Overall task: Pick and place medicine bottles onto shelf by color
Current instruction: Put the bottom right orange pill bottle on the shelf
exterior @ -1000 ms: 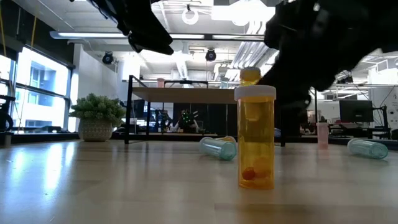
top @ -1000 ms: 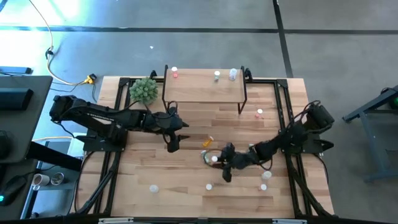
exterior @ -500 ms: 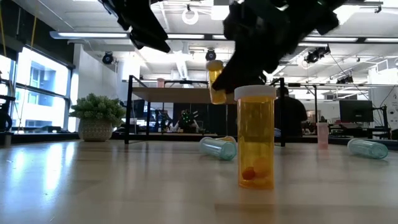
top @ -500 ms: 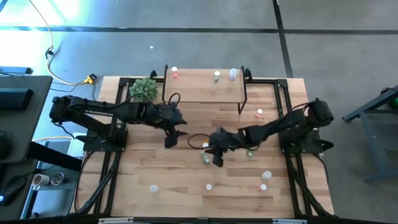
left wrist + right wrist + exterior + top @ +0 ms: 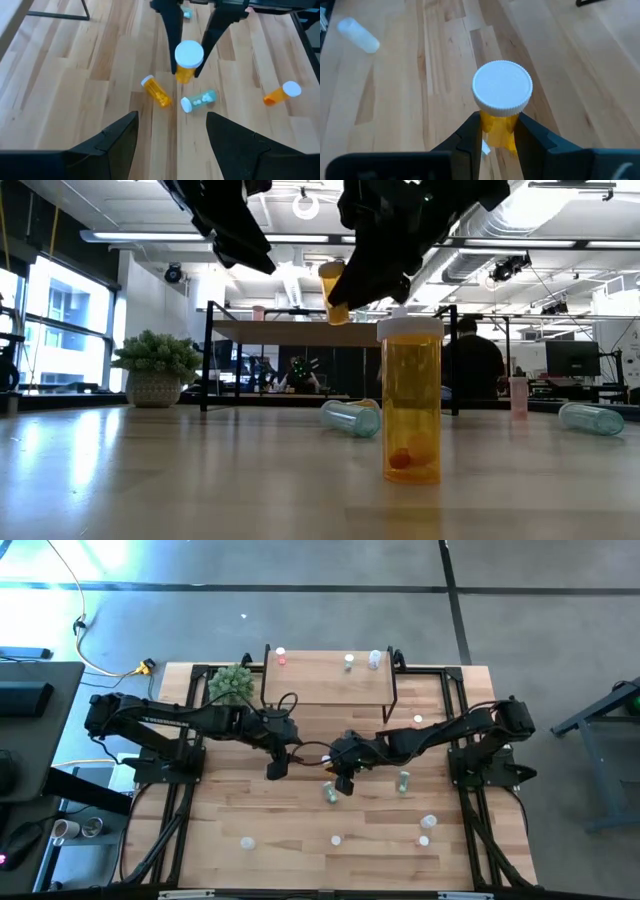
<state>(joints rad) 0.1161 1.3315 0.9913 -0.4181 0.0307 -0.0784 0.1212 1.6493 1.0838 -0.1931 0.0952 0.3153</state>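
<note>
wood tabletop (image 5: 300, 830), right end effector (image 5: 343, 772) (outstretched) gripping orange bottle (image 5: 501, 100)

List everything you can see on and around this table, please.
Table: one, wood planks.
Shelf: one, light wood top with black legs, far side of the table.
Shelf bottles: three; one pink at the left end, two pale toward the right.
Loose bottles: about eight; green, orange, pink and pale, scattered over the tabletop.
Plant: one, green, by the shelf's left end.
Person: one, dark figure in the room behind.
Right gripper: jaws shut on an orange bottle, above mid-table.
Left gripper: jaws open, empty, alongside.
</note>
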